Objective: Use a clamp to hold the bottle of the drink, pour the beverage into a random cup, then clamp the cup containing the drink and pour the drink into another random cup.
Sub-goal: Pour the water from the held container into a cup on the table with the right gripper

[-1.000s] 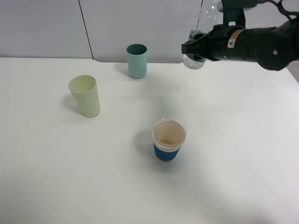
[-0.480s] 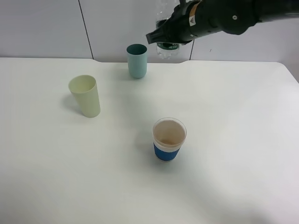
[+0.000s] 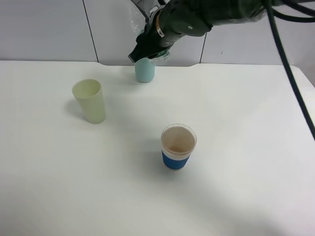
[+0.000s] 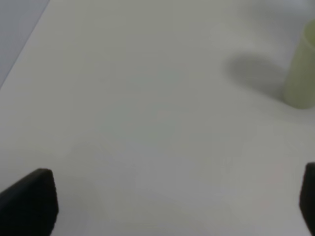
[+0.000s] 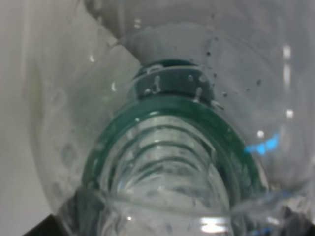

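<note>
Bottle (image 5: 172, 147) pinched between right gripper (image 3: 142, 51) fingers, teal tumbler (image 3: 144, 73) near them; left gripper (image 4: 170, 199) fingers spread, pale yellow-green tumbler (image 4: 301, 73) beyond them.

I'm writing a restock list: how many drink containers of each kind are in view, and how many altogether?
Tumblers: 2, the pale yellow-green tumbler and the teal tumbler
Paper cups: 1, the blue-sleeved paper cup
Bottles: 1, the clear bottle
Total: 4

bottle (image 5: 162, 162): clear glossy plastic, ribbed, speckled with droplets
pale tumbler (image 3: 89, 103): smooth plastic, matt finish
teal tumbler (image 3: 144, 73): smooth plastic, matt finish
paper cup (image 3: 176, 158): white paper, blue ribbed sleeve
counter (image 3: 246, 162): smooth, white, matt
</note>
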Controlling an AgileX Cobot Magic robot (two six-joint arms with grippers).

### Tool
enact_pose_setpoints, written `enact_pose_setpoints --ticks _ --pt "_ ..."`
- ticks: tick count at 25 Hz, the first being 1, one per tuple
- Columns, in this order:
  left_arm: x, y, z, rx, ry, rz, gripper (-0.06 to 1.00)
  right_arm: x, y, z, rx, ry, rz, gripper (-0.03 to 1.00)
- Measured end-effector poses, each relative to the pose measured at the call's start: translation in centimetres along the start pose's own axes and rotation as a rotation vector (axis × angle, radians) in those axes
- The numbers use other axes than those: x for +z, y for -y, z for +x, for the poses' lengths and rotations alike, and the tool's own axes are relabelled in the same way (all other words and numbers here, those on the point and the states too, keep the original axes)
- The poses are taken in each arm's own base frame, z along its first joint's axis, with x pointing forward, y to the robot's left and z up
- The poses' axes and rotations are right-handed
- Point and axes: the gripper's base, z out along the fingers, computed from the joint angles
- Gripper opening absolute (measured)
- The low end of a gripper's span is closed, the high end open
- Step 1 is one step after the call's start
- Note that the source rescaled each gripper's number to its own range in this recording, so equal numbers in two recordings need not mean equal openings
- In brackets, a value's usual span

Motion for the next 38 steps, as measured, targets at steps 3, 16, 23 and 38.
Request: enact_pose_setpoints --ticks 3,16,23,38 --pt "0.0 0.0 0.0 0.0 0.0 0.0 1.0 0.8 -0.6 -0.6 -0.064 -0.017 0.036 0.0" --pt "0.0 0.0 0.0 0.0 0.0 0.0 1.0 2.9 -4.7 -0.9 -0.514 -0.01 0.077 0.0" --pt "0.0 0.0 0.0 0.0 0.0 0.0 1.0 3.3 -5.7 -0.8 -0.635 0.001 0.088 0.0" --pt "0.0 0.0 0.0 0.0 0.0 0.0 1.0 4.1 -6.8 -0.4 -0.777 -0.01 0.132 0.0"
